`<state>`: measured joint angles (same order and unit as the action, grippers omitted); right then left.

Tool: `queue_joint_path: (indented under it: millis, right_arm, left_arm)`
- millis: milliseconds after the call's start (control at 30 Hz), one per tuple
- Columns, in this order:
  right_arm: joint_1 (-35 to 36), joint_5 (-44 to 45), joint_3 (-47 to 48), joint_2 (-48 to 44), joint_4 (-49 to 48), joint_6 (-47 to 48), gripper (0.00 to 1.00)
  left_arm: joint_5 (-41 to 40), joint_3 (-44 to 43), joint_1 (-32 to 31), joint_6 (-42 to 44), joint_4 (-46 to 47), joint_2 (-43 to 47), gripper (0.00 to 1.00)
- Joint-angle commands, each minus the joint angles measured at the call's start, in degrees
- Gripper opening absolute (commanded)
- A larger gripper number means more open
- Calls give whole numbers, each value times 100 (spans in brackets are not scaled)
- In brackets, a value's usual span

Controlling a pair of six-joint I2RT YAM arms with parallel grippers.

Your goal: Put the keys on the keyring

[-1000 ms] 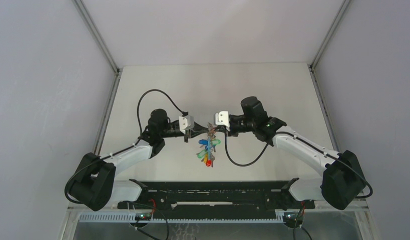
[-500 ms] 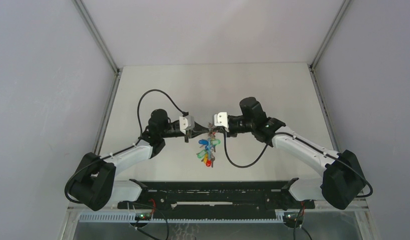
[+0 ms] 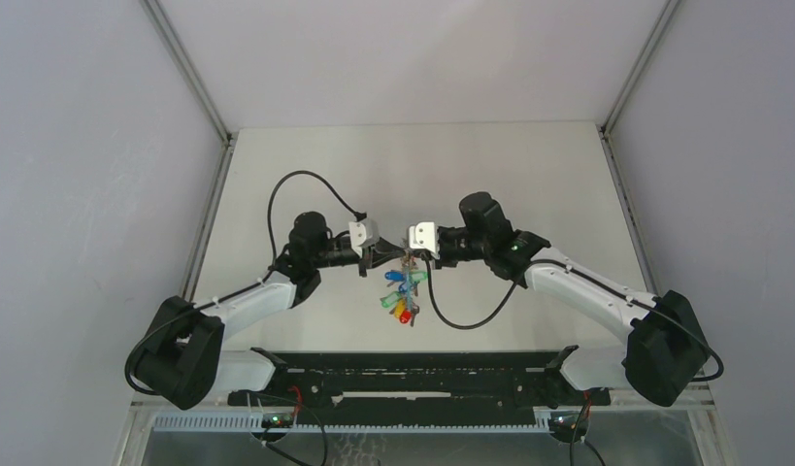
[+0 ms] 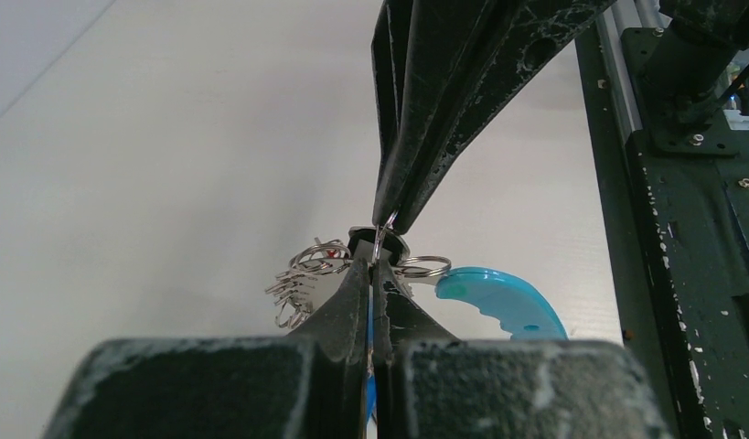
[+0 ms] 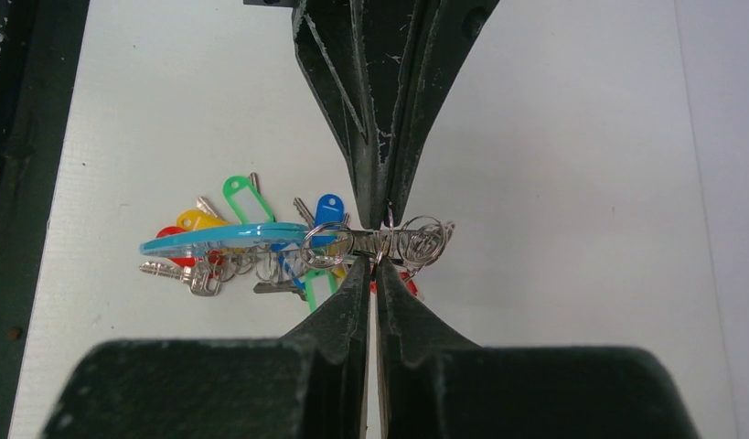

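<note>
Silvery wire at the edge of the keyring (image 5: 226, 240) is pinched from both sides: your left gripper (image 4: 372, 265) and right gripper (image 5: 375, 263) meet tip to tip, fingers pressed shut on it, keys (image 3: 401, 293) bunched beside it over the middle of the table (image 3: 471, 165).

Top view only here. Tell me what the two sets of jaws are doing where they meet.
Observer: Left jaws and right jaws are both shut, tip to tip, pinching one thin silvery ring.
Operator: Give me the keyring's position.
Observer: The keyring sits right beside that ring, its turquoise edge toward the right wrist camera.
Operator: Report anything else nearby.
Observer: A bunch of small split rings sits on the other side of the pinch.
</note>
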<state>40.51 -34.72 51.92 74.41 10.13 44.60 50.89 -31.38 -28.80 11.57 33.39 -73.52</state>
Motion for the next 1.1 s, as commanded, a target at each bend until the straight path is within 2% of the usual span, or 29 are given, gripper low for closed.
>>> queue_joint_path:
  millis: [0,333,867,1067]
  right_arm:
    - [179,-26,213,-68,-170,113,0]
    - [229,124,349,78,0,124,0]
    - [220,-36,705,410,425,126,0]
    - [161,-375,923,537,767,275,0]
  left_arm:
    - [-174,-379,-125,79,-132,131,0]
    - [-228,-434,-154,113,-295,218,0]
    - [-433,-558,-323,735,-1037,395,0]
    - [-634,-632,-396,1028,-1401,432,0]
